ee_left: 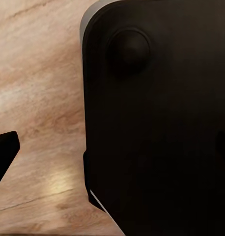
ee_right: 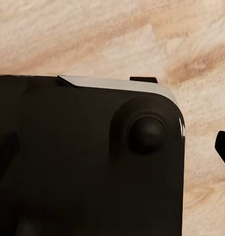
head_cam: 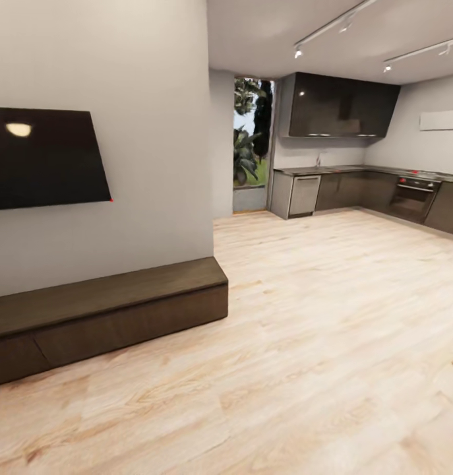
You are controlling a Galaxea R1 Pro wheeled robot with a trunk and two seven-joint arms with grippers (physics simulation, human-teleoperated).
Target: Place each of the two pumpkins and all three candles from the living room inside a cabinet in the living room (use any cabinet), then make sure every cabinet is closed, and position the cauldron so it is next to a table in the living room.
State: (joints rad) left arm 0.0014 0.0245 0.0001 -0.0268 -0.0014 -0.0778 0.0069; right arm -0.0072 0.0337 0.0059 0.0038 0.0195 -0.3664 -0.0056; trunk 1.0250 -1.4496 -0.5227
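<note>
Pale wood floor [head_cam: 305, 369] runs right up under the head camera, plank after plank, stretching away toward the far kitchen. Over on the left, there's the cabinet [head_cam: 107, 313]: long, low, dark brown, tucked against the grey wall [head_cam: 153, 132], its wide drawer fronts all sitting flush and shut, its top bare. Directly above it hangs a black television [head_cam: 45, 158], catching a small glint of ceiling light on the screen.

Looking deeper into the room, a tall window [head_cam: 251, 142] shows green plants outside. Right of that, the kitchen: glossy dark grey upper cupboards [head_cam: 341, 105], a silver dishwasher [head_cam: 304, 196] under the worktop, and an oven [head_cam: 414, 198] with red knobs further along. Track lights [head_cam: 338, 26] cross the ceiling.

Now the left wrist view: a big black rounded housing [ee_left: 156, 128] of the robot's own body crowds the shot, wood floor beneath it, and one dark fingertip [ee_left: 3, 155] of the left pincer pokes in at the edge. How far that pincer is spread, I can't tell from this.

Right wrist view, same story: black housing [ee_right: 88, 162] with a round knob, floor beyond, and a sliver of a dark fingertip [ee_right: 223, 147] at the border. Again, no way to tell the right pincer's spread, or whether it has anything in its grasp.
</note>
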